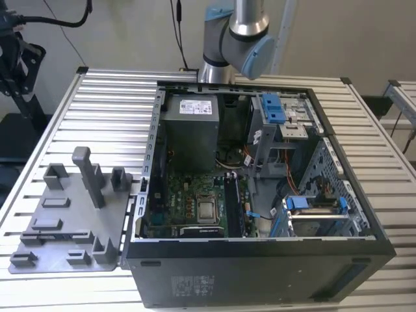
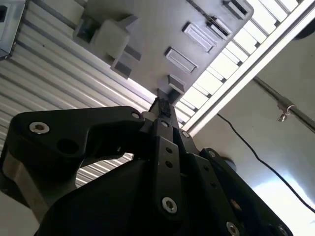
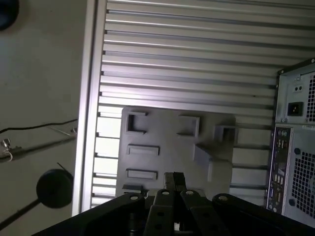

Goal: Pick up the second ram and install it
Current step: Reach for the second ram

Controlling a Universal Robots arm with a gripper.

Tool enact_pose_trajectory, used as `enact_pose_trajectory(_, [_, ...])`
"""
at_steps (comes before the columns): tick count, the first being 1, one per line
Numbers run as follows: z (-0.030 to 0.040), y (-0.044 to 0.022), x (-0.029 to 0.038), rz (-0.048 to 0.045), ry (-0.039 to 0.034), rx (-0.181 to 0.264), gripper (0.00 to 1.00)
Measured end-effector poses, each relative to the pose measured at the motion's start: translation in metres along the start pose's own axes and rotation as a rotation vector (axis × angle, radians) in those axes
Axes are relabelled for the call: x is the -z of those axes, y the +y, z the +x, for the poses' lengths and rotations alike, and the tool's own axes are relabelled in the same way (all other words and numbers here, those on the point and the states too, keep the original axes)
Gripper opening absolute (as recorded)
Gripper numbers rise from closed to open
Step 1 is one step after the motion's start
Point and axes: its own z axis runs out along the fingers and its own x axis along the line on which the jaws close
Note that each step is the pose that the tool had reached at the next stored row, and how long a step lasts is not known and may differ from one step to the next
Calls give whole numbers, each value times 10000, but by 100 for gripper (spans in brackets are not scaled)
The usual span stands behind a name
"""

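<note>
Exterior view: slatted metal table (image 1: 104, 97) with an open computer case (image 1: 260, 279) lying on it, motherboard (image 1: 188, 195) facing up, dark memory slots (image 1: 233, 209) running near the board's edge on the exterior view's right. Grey moulded tray (image 1: 65, 227) sits just beside the case, on the exterior view's left. The arm (image 1: 237, 39) rises behind the case.

In both wrist views the gripper (image 2: 163, 112) (image 3: 173, 179) hangs well above the tray (image 3: 167, 147), with the case's rear panel (image 3: 290, 147) off to one side. So the claw is over the tray and not over the board, with the slots well apart from it, across the case wall.

Claw: fingers drawn nearly together, only a thin gap. In the second wrist view a thin dark speckled sliver shows at the tips. I judge it to be the fingertips themselves, with no ram held. The second ram lies in the tray's holders, its long axis flat along the tray. No blue board face is visible between the fingers. Nothing touches the claw, and it is clear of the tray's posts.
</note>
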Motion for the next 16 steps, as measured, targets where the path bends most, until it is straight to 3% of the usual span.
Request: enact_pose_trajectory(16, [43, -445, 10, 0, 0, 0, 11])
